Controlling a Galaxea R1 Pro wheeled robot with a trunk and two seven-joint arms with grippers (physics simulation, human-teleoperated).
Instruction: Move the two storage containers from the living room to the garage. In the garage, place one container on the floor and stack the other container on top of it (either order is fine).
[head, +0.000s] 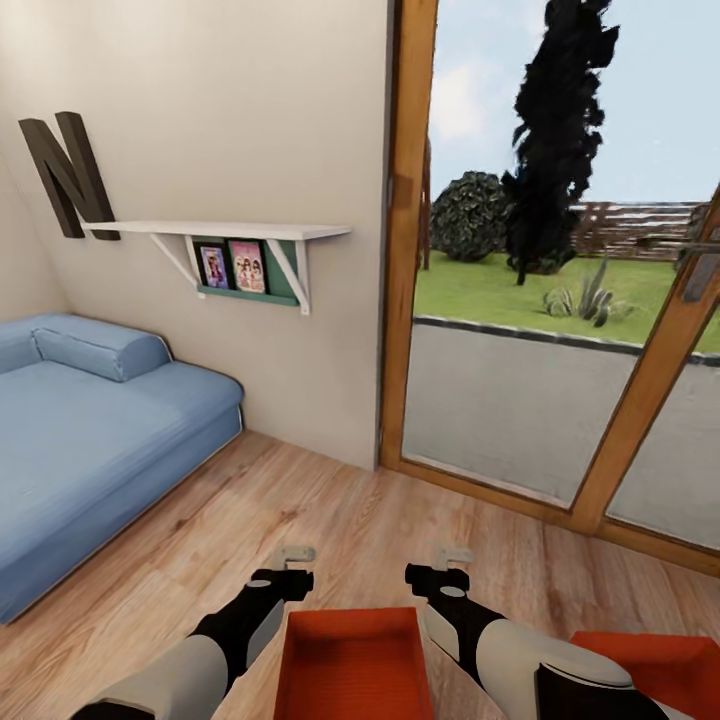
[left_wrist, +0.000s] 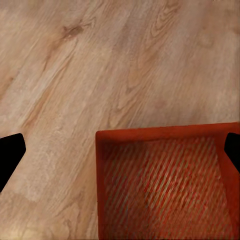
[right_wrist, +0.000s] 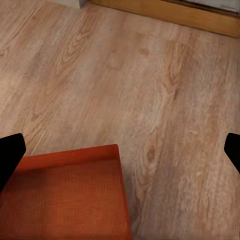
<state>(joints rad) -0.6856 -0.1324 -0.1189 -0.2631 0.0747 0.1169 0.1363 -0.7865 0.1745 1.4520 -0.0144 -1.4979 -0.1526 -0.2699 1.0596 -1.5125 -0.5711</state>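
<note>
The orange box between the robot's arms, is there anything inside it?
No, the left wrist view looks straight into the orange box and shows just its bare ribbed bottom.

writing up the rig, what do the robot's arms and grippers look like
Both arms have smooth pale grey-white shells on the forearms, then glossy black wrist sections. The left gripper and right gripper end in small light grey fingers on black mounts. In the wrist views the fingertips show as plain black wedges. No cables or markings are visible.
</note>
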